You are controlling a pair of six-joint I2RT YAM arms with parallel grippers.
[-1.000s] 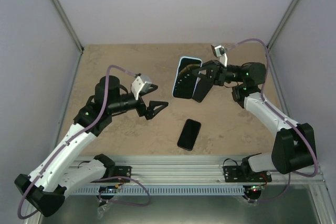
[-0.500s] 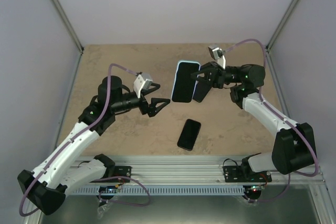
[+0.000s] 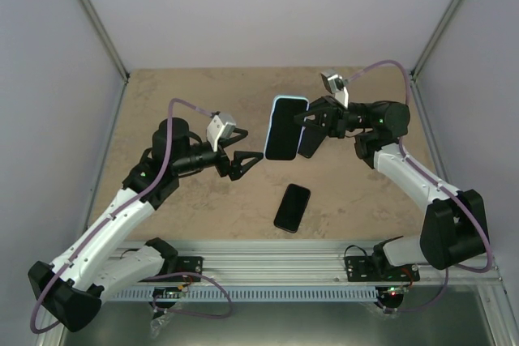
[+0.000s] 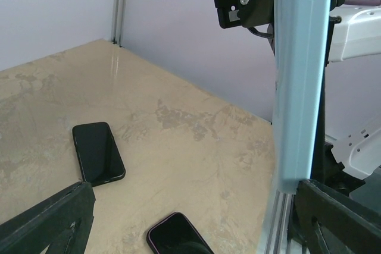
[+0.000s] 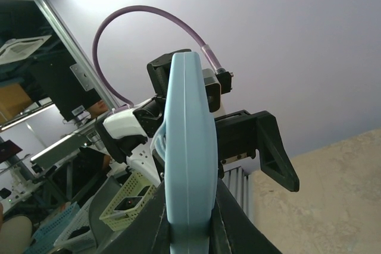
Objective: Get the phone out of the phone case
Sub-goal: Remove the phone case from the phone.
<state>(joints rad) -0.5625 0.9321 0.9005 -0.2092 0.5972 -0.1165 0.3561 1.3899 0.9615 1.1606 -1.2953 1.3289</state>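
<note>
Phone case [image 5: 189, 147], light blue: being pinched aloft by the right gripper [image 3: 306, 131]. Left gripper [image 3: 247, 164]: being held spread near it. Phone [image 3: 281, 131]: judged still seated; extraction being awaited.

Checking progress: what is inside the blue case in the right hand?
A black phone screen fills the blue case, held by the right hand. The phone's back and sides are covered.
</note>
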